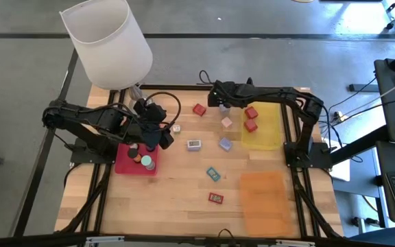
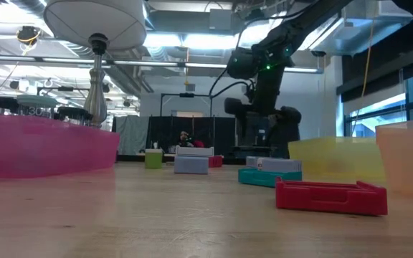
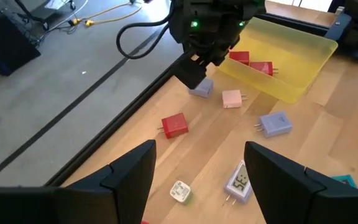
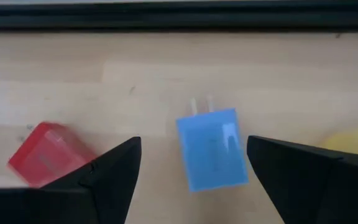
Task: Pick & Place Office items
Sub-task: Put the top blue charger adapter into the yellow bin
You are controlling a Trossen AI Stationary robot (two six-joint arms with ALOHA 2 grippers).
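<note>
Small office items lie scattered on the wooden table: a red block, a pink block, a lavender block, a white rectangle, a teal piece and a flat red piece. Black and teal round pieces sit in the pink tray. Two red blocks lie in the yellow tray. My right gripper is open near the far edge, its fingers hanging above a blue-lavender pronged block without touching it. My left gripper is open, by the pink tray's right edge.
A white-shaded lamp stands at the far left corner beside my left arm. An orange tray sits near the right front. A red block lies below my right gripper's finger. The table's far edge rail runs just beyond it.
</note>
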